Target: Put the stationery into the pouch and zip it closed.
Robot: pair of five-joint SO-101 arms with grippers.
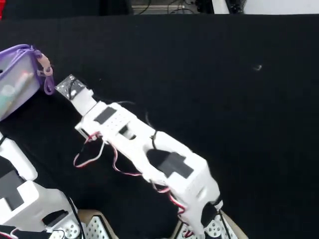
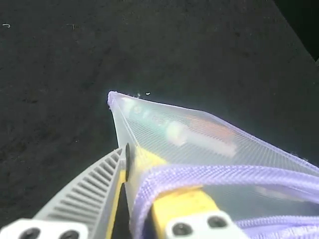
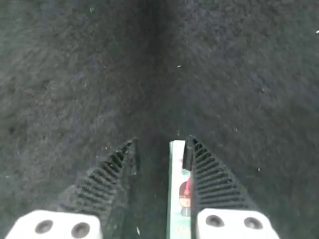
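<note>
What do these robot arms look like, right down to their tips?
The arms are blocky white plastic with black panels, and red and white wires loop alongside. The left end effector has a pale grey ribbed finger and yellow parts; the right end effector has dark, ribbed, triangular fingers on white screwed bases.

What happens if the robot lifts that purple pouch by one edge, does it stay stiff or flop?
Probably flops: the pouch is thin see-through mesh, creased where the left hand pinches its edge. Likely light, with only a few stationery pieces showing inside. Those could slide toward the low end if it tilts.
</note>
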